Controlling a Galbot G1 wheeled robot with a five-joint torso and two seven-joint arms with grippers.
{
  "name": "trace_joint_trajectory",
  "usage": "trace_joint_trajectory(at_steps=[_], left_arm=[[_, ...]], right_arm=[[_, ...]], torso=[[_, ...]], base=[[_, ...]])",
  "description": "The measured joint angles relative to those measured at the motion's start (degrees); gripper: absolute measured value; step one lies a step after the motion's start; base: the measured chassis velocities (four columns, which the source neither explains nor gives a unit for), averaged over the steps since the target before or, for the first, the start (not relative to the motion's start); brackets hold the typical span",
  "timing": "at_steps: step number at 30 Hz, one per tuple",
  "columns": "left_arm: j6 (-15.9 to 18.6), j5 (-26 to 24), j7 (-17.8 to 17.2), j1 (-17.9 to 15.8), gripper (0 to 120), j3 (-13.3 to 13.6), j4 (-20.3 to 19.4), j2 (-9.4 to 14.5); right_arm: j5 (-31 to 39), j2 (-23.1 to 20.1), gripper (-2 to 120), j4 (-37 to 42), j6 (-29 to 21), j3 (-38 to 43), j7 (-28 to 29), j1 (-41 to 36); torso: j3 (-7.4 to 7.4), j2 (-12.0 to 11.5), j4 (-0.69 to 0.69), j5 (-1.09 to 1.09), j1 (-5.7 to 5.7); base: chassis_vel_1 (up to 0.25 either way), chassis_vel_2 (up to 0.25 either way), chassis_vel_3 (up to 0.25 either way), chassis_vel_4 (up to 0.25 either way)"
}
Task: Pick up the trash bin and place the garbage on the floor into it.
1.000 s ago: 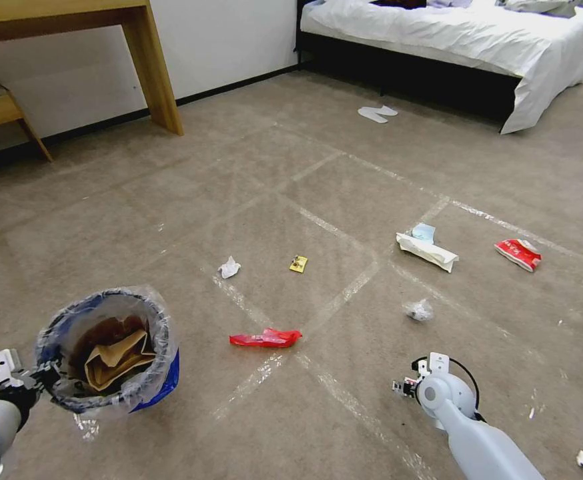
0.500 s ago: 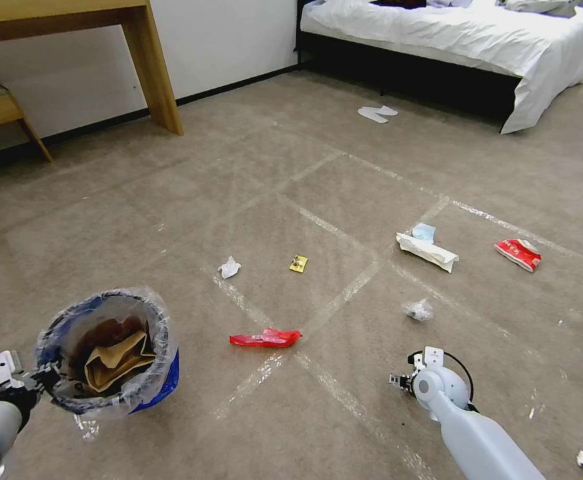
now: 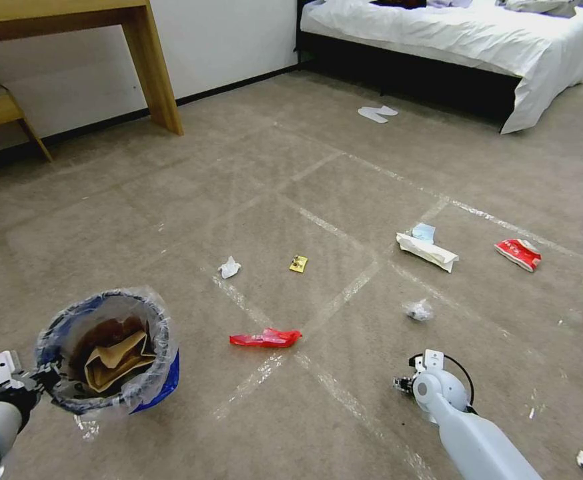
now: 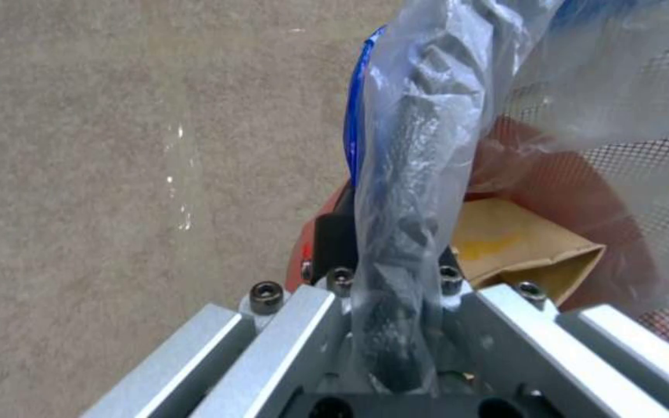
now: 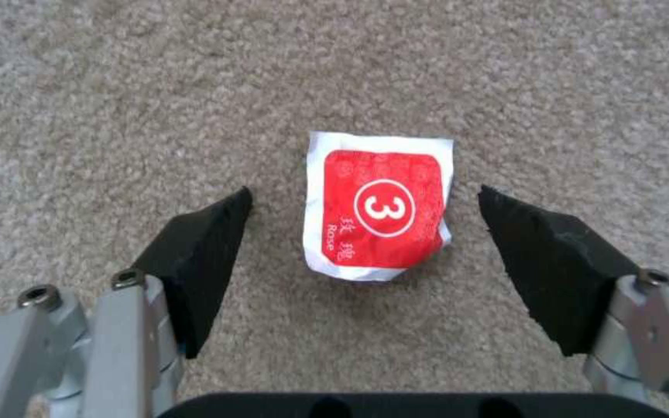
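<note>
The left gripper [image 4: 392,325] clamps the rim of the blue bin [image 3: 108,350], lined with clear plastic, a brown paper bag [image 3: 115,360] inside. The right gripper [image 5: 366,232], jaws wide, straddles a red-white packet [image 5: 380,206] marked "3" and "Rose" on the carpet [image 3: 291,187].

Crinkly, glossy clear plastic bag [image 4: 420,145] wraps the trash bin [image 3: 108,350] rim pinched in the brushed-metal left tool [image 4: 392,325]. Matt brown paper bag [image 4: 517,247] inside. Between the right tool's [image 5: 366,232] matt black foam pads [image 5: 203,255]: glossy red-white packet [image 5: 381,206] on rough carpet [image 5: 118,87].
</note>
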Motion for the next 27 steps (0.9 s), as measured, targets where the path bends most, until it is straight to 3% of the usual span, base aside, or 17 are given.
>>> trace_joint_trajectory(at_steps=[7, 15, 22, 26, 27], left_arm=[[-0.18, 0.16, 0.00, 0.35, 1, -0.05, -0.27, -0.12], [-0.23, 0.29, 0.00, 0.42, 1, -0.05, -0.41, -0.15], [-0.29, 0.37, 0.03, 0.36, 1, 0.02, -0.40, -0.40], [-0.40, 0.48, 0.05, 0.43, 1, 0.04, -0.46, -0.45], [-0.41, 0.49, 0.06, 0.48, 1, 0.02, -0.54, -0.40]], right_arm=[[-0.57, 0.27, 64, 0.03, 0.58, 0.01, -0.33, -0.23], [-1.29, 0.01, 33, 0.49, 1.06, 0.51, -0.41, -1.10], [-1.57, 0.05, 29, 0.77, 1.08, 0.65, -0.32, -1.34], [-1.94, 0.07, 19, 0.85, 1.32, 0.70, -0.33, -1.52], [-2.00, 0.05, 11, 1.12, 1.35, 0.89, -0.35, -1.76]], torso=[[-0.01, 0.00, 0.01, 0.00, 0.00], [0.00, 0.00, 0.00, 0.00, 0.00], [0.00, 0.00, -0.01, 0.00, 0.00], [0.00, 0.00, -0.01, 0.00, 0.00], [0.00, 0.00, -0.01, 0.00, 0.00]], base=[[0.000, 0.000, 0.000, 0.000], [0.000, 0.000, 0.000, 0.000], [0.000, 0.000, 0.000, 0.000], [0.000, 0.000, 0.000, 0.000], [0.000, 0.000, 0.000, 0.000]])
